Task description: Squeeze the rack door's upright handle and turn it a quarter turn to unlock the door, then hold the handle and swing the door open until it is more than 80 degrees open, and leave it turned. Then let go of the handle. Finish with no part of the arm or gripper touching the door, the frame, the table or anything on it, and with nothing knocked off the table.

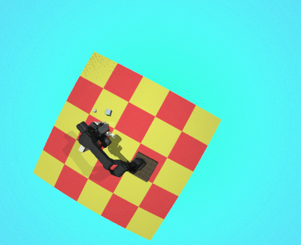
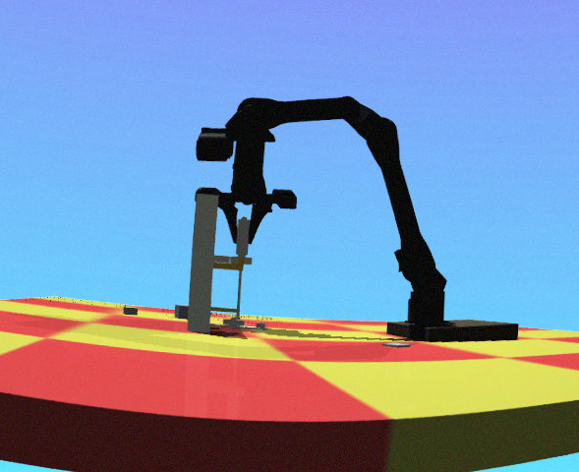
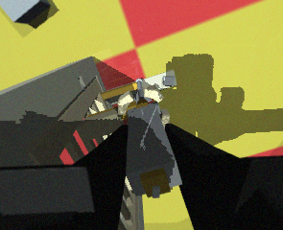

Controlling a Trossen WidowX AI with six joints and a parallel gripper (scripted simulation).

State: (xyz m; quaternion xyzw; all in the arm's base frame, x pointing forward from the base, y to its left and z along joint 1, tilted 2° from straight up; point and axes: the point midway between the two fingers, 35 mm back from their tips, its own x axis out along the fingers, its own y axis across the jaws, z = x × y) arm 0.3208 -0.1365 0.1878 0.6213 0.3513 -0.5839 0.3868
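My gripper [image 2: 243, 241] [image 3: 146, 129] points down and is shut on the door's upright grey handle [image 2: 242, 248] [image 3: 151, 141], with one finger on each side. The handle stands above a small crosspiece. The rack frame shows as a tall grey post [image 2: 202, 264] just left of the gripper in the exterior view. Gold bars [image 2: 226, 265] reach from behind the post to a thin upright rod [image 2: 239, 294] below the handle. The arm hides most of the rack and door from above, and I cannot tell the door's exact angle.
Two small grey blocks [image 1: 108, 112] [image 1: 94, 110] lie beyond the rack; one block [image 3: 21, 10] also shows in the wrist view. A flat disc [image 2: 396, 344] lies near the arm's dark base [image 1: 150, 171] [image 2: 472, 332]. The gripper's upper body is close to the post's top.
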